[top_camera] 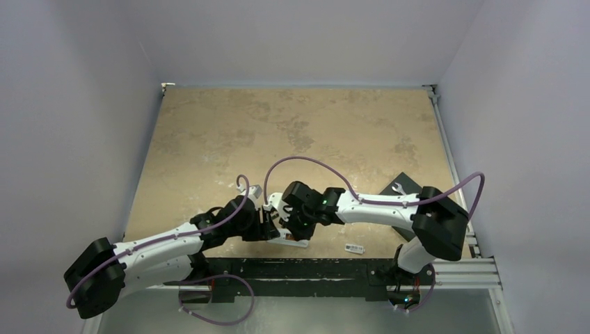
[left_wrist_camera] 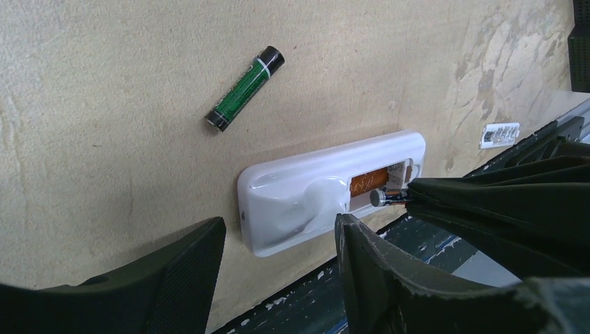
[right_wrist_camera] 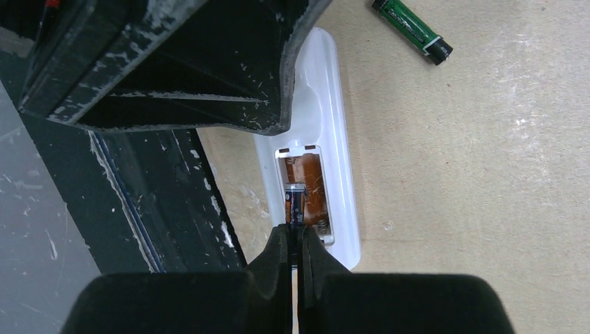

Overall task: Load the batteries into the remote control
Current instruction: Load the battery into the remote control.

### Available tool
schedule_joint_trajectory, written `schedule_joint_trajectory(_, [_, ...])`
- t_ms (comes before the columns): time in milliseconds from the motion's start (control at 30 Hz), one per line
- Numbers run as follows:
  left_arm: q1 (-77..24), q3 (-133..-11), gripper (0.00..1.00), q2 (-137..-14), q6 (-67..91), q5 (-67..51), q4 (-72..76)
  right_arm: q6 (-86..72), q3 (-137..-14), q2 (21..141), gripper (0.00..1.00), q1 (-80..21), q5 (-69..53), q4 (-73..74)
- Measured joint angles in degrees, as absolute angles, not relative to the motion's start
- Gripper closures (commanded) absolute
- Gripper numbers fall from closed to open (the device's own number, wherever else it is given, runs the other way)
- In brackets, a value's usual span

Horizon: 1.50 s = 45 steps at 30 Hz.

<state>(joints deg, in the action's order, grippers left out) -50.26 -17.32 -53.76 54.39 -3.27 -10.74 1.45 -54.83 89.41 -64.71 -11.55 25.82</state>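
The white remote control [left_wrist_camera: 306,198] lies back up at the table's front edge, its compartment [right_wrist_camera: 314,182] open and orange-brown inside. My right gripper [right_wrist_camera: 295,235] is shut on a dark blue battery [right_wrist_camera: 295,200] and holds it tilted, its free end in the compartment; the battery also shows in the left wrist view [left_wrist_camera: 383,197]. A second battery [left_wrist_camera: 245,88], green and black, lies loose on the table beyond the remote, also in the right wrist view [right_wrist_camera: 412,29]. My left gripper [left_wrist_camera: 278,275] is open and empty, its fingers [left_wrist_camera: 177,278] on either side of the remote's closed end.
The black front rail [left_wrist_camera: 389,292] runs right beside the remote. A small white rectangular piece [top_camera: 355,248] lies right of the remote near the edge. A black pad [top_camera: 402,202] lies under the right arm. Both grippers [top_camera: 278,226] are close together over the remote [top_camera: 298,242].
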Motion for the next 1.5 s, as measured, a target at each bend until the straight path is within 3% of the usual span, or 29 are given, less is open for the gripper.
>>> schedule_joint_trajectory(667, [-49.5, -17.2, 0.42, -54.6, 53.8, -5.0, -9.6, 2.9, -54.8, 91.6, 0.91, -64.7, -13.0, 24.4])
schedule_joint_trajectory(1500, [-49.1, -17.2, 0.42, -55.4, 53.8, -5.8, -8.9, 4.8, -54.8, 92.6, 0.76, -64.7, -13.2, 23.8])
